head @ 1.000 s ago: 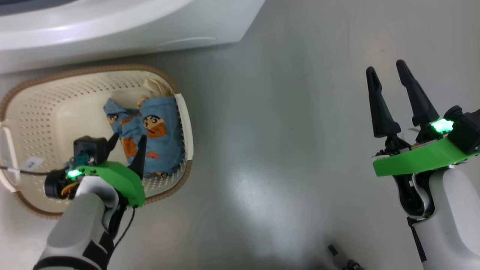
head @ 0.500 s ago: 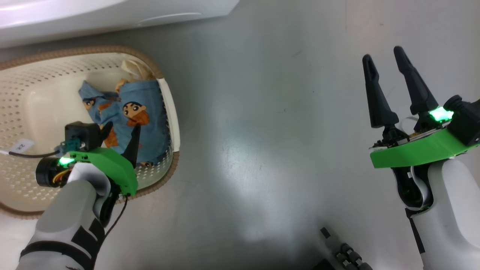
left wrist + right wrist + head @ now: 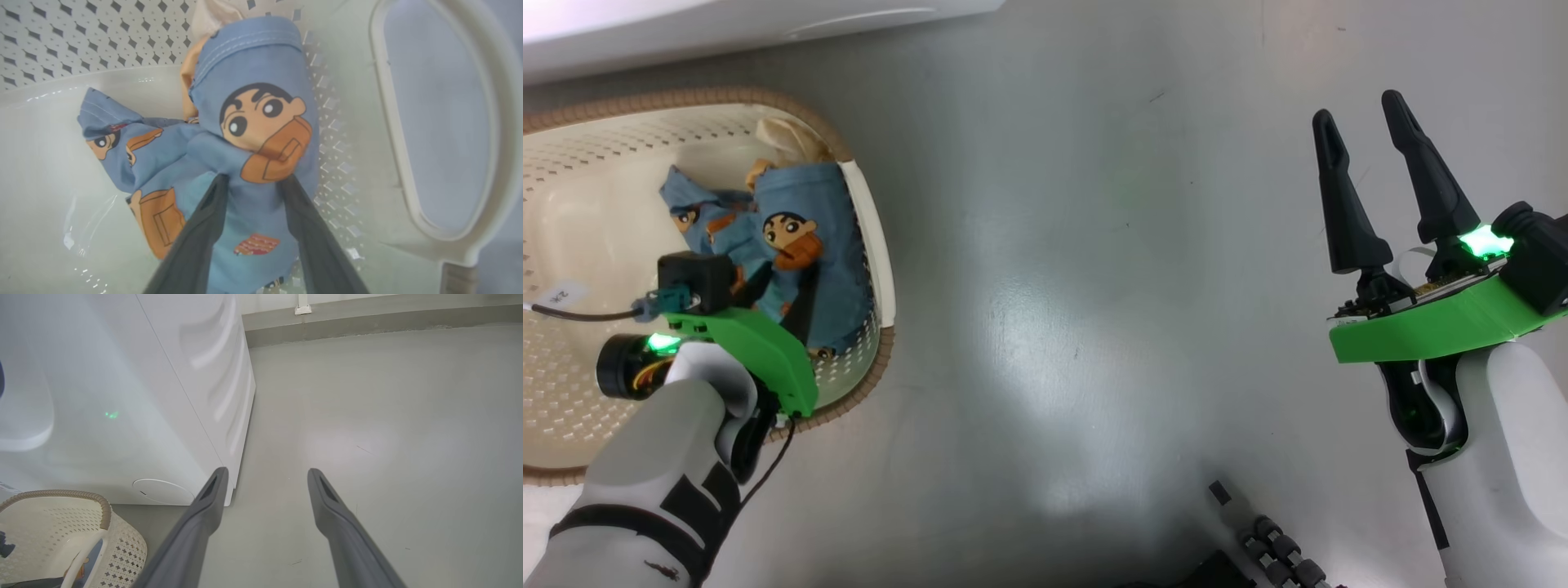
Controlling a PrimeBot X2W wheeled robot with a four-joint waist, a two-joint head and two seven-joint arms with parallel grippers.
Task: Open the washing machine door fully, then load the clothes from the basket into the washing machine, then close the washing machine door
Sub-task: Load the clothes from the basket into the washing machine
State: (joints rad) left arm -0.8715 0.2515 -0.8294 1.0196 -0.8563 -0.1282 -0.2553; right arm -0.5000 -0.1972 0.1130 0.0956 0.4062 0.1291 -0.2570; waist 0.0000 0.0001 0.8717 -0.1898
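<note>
Head view: left gripper point(image 3: 786, 278) fingers straddle the clothes point(image 3: 809, 204) by the right wall of the basket point(image 3: 870, 237), closer together than before, grip unclear; right gripper point(image 3: 1357, 106) wide over open floor point(image 3: 1054, 245).

Bare grey floor point(image 3: 1094, 286) lies open across the frame's centre; the washing machine point(image 3: 727, 24) and basket point(image 3: 686, 98) crowd the upper left.

Left tool point(image 3: 254, 179) deeper into clothes point(image 3: 253, 110)
</note>
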